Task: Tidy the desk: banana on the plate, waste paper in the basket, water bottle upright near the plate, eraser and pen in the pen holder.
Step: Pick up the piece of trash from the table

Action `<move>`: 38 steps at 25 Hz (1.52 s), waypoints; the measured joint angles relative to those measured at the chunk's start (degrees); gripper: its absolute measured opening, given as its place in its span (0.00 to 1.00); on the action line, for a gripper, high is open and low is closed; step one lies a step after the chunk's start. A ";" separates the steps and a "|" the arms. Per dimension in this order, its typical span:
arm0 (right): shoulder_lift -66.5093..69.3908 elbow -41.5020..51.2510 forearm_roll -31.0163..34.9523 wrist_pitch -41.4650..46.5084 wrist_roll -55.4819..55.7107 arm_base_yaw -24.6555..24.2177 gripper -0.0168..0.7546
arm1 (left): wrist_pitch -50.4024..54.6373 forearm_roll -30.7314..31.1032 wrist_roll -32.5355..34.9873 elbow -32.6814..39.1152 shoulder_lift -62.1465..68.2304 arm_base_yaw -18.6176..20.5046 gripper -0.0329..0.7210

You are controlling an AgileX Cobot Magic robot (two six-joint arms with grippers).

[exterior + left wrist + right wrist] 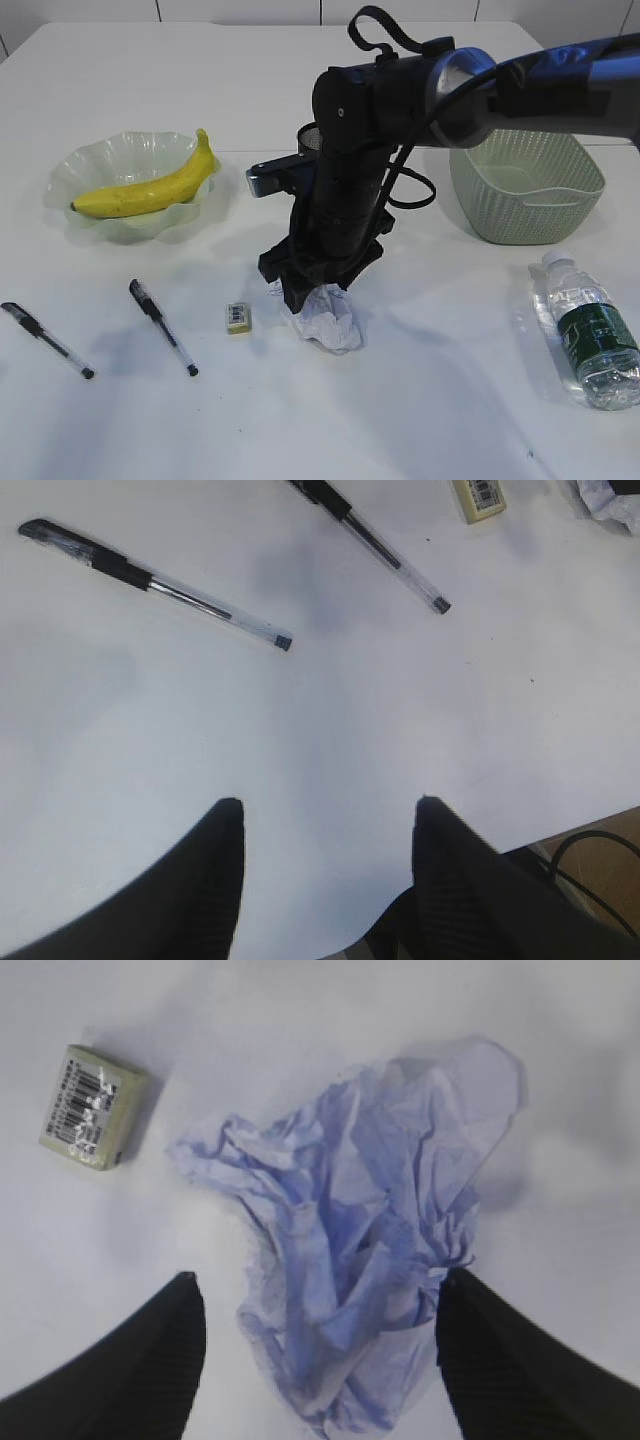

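The crumpled waste paper [328, 318] [370, 1250] lies mid-table between the fingers of my open right gripper [310, 295] [318, 1280]; its right finger touches the paper's edge and the left one stands apart. The eraser [237, 317] [92, 1107] lies just left of it. Two pens [162, 327] [47, 340] lie at the front left. My left gripper [330, 802] hangs open and empty over bare table near the front edge, with both pens [380, 545] [150, 580] beyond it. The banana [150, 190] rests on the plate [70, 165]. The water bottle [590, 330] lies on its side at the right.
The green basket [525, 185] stands at the back right. The black mesh pen holder [306, 140] is mostly hidden behind my right arm. The table's front edge and a cable [590, 845] show in the left wrist view.
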 joint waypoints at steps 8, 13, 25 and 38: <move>0.21 0.00 0.00 1.22 0.00 0.00 0.48 | -0.10 0.00 0.00 0.00 0.00 0.00 0.55; 0.21 0.00 0.90 2.40 0.00 0.00 0.15 | -0.10 0.00 0.00 0.00 0.00 0.00 0.55; 0.21 -8.31 1.11 10.43 -0.11 0.00 0.01 | -0.10 0.41 0.00 0.00 0.00 0.00 0.55; -8.63 -9.79 -2.62 11.14 -0.19 -9.44 0.01 | 0.14 1.31 0.00 0.00 0.00 0.00 0.55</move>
